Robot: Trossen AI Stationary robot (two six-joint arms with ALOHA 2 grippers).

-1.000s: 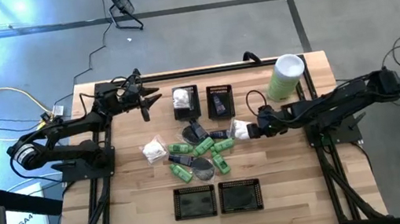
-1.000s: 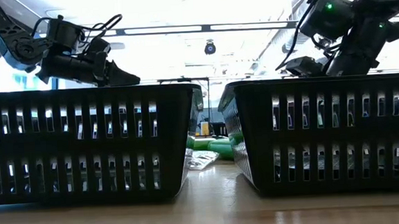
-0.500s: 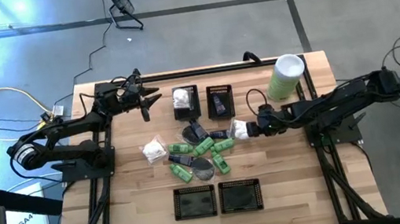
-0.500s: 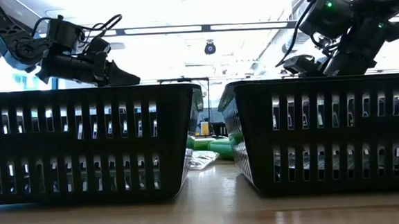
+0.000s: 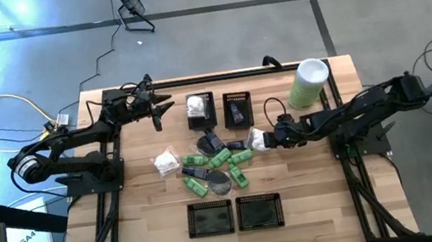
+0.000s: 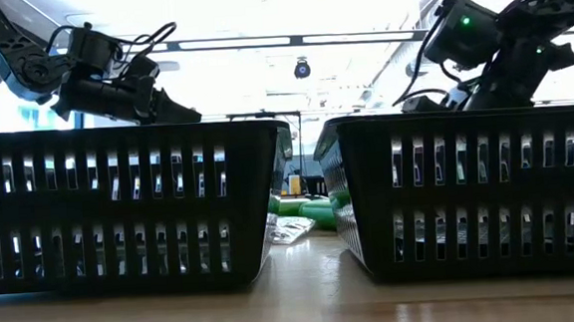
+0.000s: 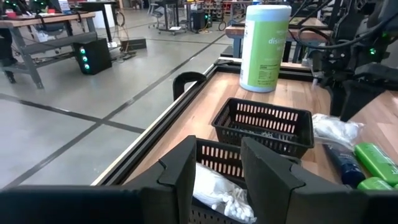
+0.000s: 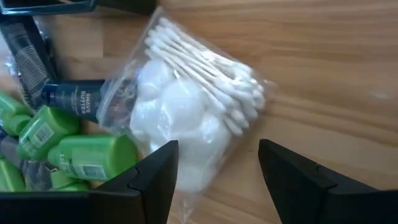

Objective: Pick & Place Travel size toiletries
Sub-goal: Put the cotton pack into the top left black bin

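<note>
Plastic packet: clear crinkly bag of white cotton swabs and pads (image 8: 186, 118), mid-frame, between the spread, released fingers of the right gripper (image 8: 217, 171).
Writing: dark blue tube (image 8: 78, 99) reads "SHAVE BUTTER".
Green bottles (image 8: 87, 155): lower left, cropped.
Left gripper (image 5: 158, 108): upper left, parted, grasping nothing.

— What's under my fingers?
— A clear, crinkly plastic bag (image 8: 193, 118) of white cotton swabs on smooth, pale wood table (image 8: 336, 74).
— At nine o'clock?
— Glossy green plastic tubes (image 8: 93, 155); my fingers (image 8: 155, 180) look matt black.
</note>
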